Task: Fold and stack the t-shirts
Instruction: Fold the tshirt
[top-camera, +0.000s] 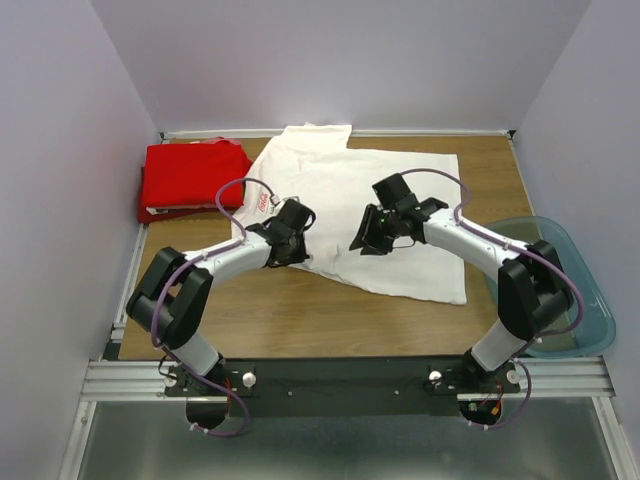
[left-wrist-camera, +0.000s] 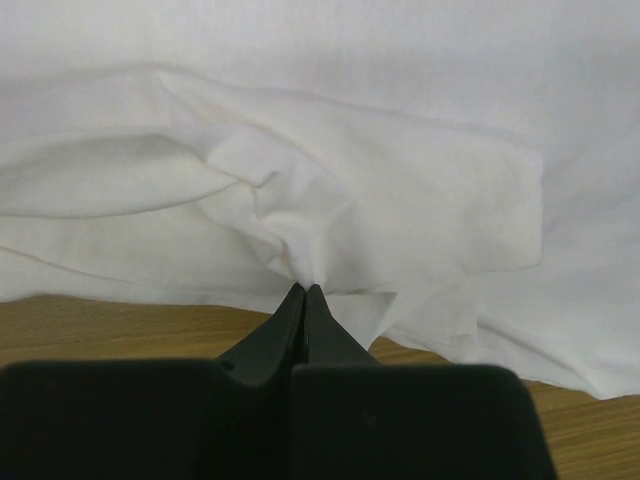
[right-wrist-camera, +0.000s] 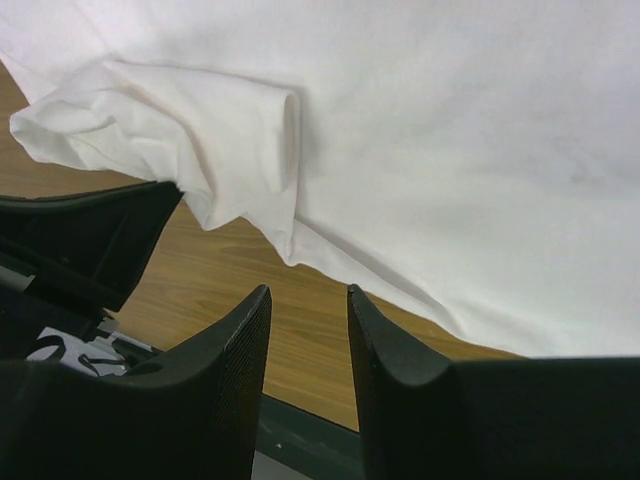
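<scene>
Left gripper (left-wrist-camera: 303, 292), jaws clamped on the near edge of the white t-shirt (top-camera: 380, 190), which lies spread across the counter (top-camera: 300, 320); right gripper (right-wrist-camera: 305, 292) apart, empty. Red t-shirt (top-camera: 190, 175) lies folded far left; folding and stacking the white one remain.

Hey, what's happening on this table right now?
T-shirt folding is under way. The left gripper is pinched shut on an edge of the white shirt, which lies spread on the table. The right gripper is open near the shirt, holding nothing. A red shirt sits folded in the far left corner.
</scene>
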